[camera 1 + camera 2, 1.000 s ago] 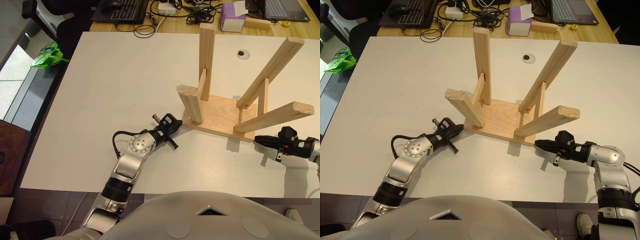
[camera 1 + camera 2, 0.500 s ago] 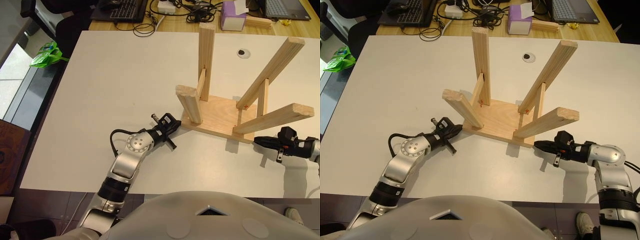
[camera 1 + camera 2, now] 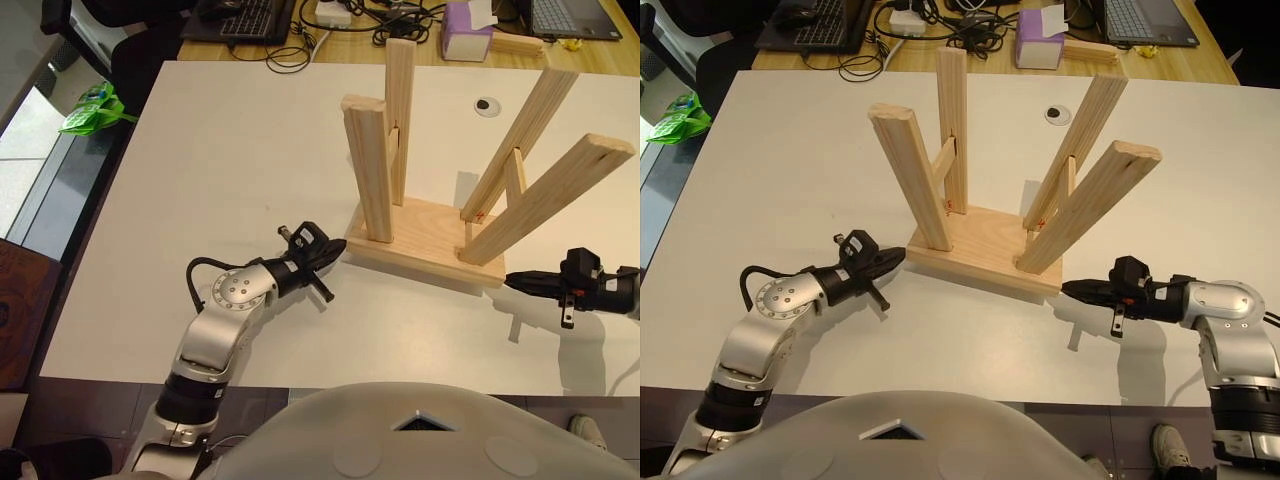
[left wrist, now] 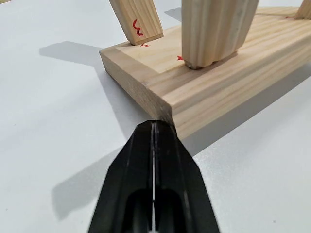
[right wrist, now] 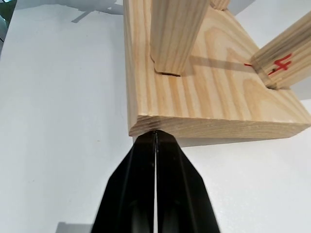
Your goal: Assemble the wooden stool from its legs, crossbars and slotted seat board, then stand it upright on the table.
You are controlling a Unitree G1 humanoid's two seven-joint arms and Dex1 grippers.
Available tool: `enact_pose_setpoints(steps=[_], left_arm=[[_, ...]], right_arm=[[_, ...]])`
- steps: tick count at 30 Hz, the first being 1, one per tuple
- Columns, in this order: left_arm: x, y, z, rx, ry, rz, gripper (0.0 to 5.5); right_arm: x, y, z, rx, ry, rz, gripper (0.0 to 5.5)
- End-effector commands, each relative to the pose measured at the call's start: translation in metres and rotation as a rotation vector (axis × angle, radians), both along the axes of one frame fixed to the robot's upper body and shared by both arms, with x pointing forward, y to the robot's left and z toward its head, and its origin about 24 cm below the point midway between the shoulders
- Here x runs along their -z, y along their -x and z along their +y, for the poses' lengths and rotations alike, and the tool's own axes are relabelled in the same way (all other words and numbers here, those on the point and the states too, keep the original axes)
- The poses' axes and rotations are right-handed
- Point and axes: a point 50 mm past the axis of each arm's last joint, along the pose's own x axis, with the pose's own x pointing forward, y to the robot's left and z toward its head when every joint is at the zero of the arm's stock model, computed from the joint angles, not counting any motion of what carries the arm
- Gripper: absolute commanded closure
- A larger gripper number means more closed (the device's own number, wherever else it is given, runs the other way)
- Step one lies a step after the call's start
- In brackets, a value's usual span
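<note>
The wooden stool rests upside down on the white table, its seat board (image 3: 425,240) under several legs (image 3: 368,170) that point up and lean away from me. Short crossbars (image 3: 943,160) join the legs in pairs. The board's thick near edge faces me. My left gripper (image 3: 340,247) is shut, its tip touching the board's near left corner (image 4: 163,104). My right gripper (image 3: 508,279) is shut too, and its tip presses the near right corner (image 5: 146,124). Neither gripper holds anything between its fingers.
A black round grommet (image 3: 485,104) sits in the table behind the stool. Beyond the far edge a wooden desk carries a purple box (image 3: 468,30), a keyboard (image 3: 240,20) and cables. A green bag (image 3: 95,108) lies off the table's left side.
The stool has tipped: its legs swung up and away from me and the board's near edge now faces me. My left gripper shifted left while keeping at the corner. The right one rose a little.
</note>
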Motion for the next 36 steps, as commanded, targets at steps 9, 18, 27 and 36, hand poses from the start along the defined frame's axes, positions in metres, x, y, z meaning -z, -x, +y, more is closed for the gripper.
enact_pose_setpoints(steps=[9,18,27,36], left_arm=[[-0.032,0.008,-0.017,0.134,0.156,-0.021,5.47],[-0.05,0.009,-0.016,0.143,0.259,-0.021,5.47],[-0.051,0.011,-0.017,0.156,0.265,-0.019,5.47],[-0.057,0.009,-0.016,0.16,0.297,-0.034,5.47]], right_arm=[[-0.029,-0.002,0.014,-0.064,-0.098,-0.019,5.5],[-0.036,0.0,0.015,-0.062,-0.133,0.0,5.5],[-0.045,0.0,0.016,-0.068,-0.167,-0.008,5.5],[-0.056,-0.004,0.02,-0.061,-0.209,-0.015,5.5]])
